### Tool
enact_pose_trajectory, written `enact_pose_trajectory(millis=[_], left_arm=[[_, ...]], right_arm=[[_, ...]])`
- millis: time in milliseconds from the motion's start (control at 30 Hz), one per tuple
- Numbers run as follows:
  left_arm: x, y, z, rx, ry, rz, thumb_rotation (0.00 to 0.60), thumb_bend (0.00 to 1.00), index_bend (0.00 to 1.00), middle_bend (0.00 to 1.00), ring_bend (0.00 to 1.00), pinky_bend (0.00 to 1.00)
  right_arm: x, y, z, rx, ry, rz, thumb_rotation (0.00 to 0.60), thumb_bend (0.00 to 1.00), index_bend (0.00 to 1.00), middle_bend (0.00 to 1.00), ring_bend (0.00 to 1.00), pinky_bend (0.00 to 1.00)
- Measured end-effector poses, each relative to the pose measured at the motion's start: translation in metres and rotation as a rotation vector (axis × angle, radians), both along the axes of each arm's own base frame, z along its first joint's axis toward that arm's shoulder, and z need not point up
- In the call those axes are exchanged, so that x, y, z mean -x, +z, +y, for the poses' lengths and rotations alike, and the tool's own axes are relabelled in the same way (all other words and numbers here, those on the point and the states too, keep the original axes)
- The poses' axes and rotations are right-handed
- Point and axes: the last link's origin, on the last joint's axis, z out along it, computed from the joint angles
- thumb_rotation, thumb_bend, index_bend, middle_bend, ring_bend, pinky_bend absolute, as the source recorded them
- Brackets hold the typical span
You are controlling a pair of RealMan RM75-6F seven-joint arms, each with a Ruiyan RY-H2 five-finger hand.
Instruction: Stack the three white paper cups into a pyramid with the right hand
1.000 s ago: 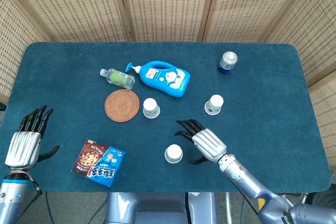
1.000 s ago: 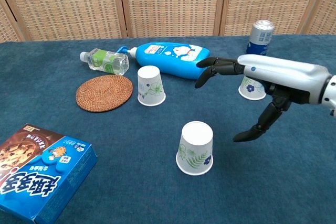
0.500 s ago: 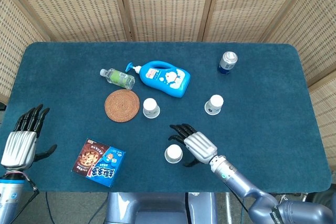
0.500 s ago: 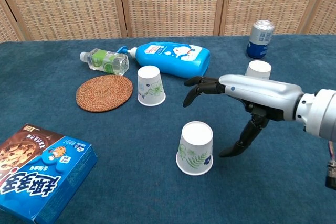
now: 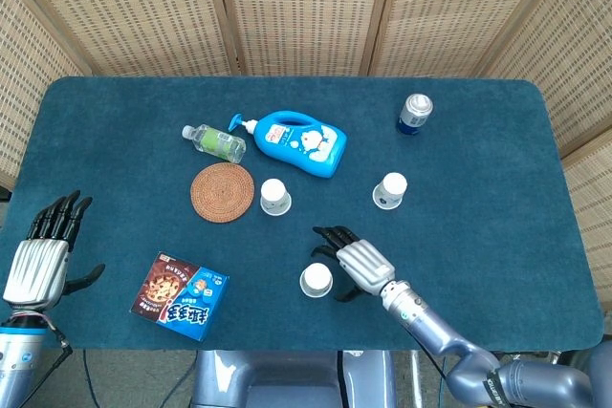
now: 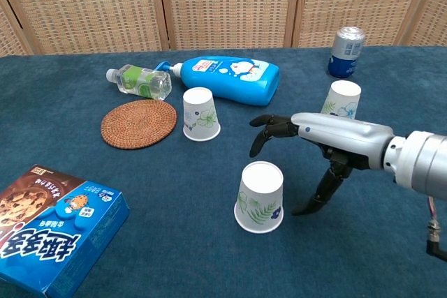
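The right hand [image 6: 318, 146] hangs low over the table [image 5: 478, 236] with its fingers [image 6: 269, 127] spread apart and curved, thumb pointing down, holding nothing. Just to its left, close to the fingertips but not touching, stands the nearest paper cup [image 6: 260, 197], upside down with a green leaf print. Beyond the hand and slightly to its right is the second cup [image 6: 342, 98], also upside down, and farther off behind that a blue can [image 6: 346, 51]. Ahead and to the left of the fingers sits the third cup [image 6: 200, 114], inverted, just beside a round woven coaster [image 6: 138, 123]. Behind that cup lies a blue pump bottle [image 6: 227, 78] on its side, with a small clear bottle [image 6: 140, 80] at its nozzle end. Far to the left lies a snack box [image 6: 49, 222]. The left hand [image 5: 43, 260] hovers at the table's left edge, fingers extended and empty.
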Motion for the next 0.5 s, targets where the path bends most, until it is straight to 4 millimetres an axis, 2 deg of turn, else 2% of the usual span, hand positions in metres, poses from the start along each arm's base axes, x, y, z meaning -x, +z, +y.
enact_pose_trajectory(millis=[267, 500], left_arm=[[0.0001, 0.0005, 0.0003, -0.001, 0.0, -0.002, 0.6, 0.23, 0.03, 0.0, 0.0, 0.08], [0.0003, 0.0001, 0.0004, 0.001, 0.002, -0.001, 0.6, 0.23, 0.04, 0.0, 0.0, 0.08]], right_arm=[[-0.0014, -0.0068, 0.0004, 0.015, 0.004, -0.006, 0.6, 0.16, 0.49, 0.0, 0.0, 0.07], [-0.0034, -0.0059, -0.0007, 0.018, -0.001, 0.005, 0.6, 0.16, 0.52, 0.01, 0.0, 0.07]])
